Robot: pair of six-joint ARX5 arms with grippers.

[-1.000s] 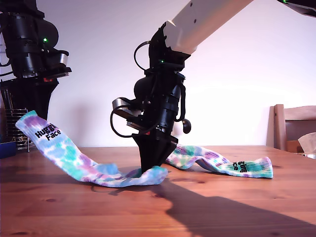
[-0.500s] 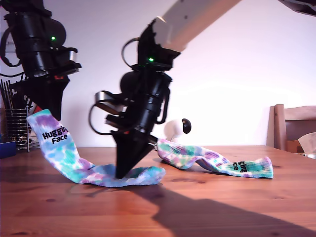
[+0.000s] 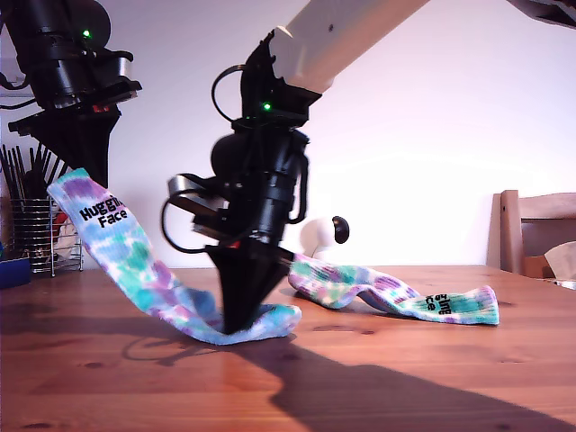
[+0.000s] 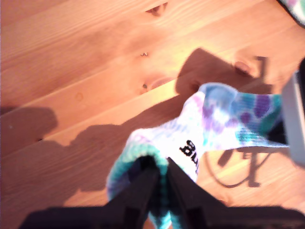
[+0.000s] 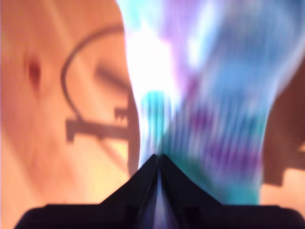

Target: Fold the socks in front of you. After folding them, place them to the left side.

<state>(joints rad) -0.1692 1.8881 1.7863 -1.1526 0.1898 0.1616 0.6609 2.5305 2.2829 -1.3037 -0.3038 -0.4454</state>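
Observation:
One of the socks (image 3: 144, 261), tie-dyed teal, purple and white, is stretched between both grippers. My first gripper (image 3: 90, 175), at the exterior view's left, is shut on its lettered cuff (image 4: 190, 152) and holds it above the table. My second gripper (image 3: 238, 326), in the middle, is shut on the same sock's other end (image 5: 205, 95), right at the tabletop. The other sock (image 3: 396, 297) lies rumpled on the table towards the exterior view's right, lettering near its far end.
A wire holder with dark utensils (image 3: 40, 234) and a blue object (image 3: 13, 270) stand at the exterior view's left edge. A wooden chair (image 3: 535, 229) is at its right. A small white object with a black knob (image 3: 324, 236) sits behind the wooden table (image 3: 405, 378).
My second gripper has dragged its end of the sock towards the exterior view's left. My first gripper has lifted the cuff higher, so the sock hangs more steeply.

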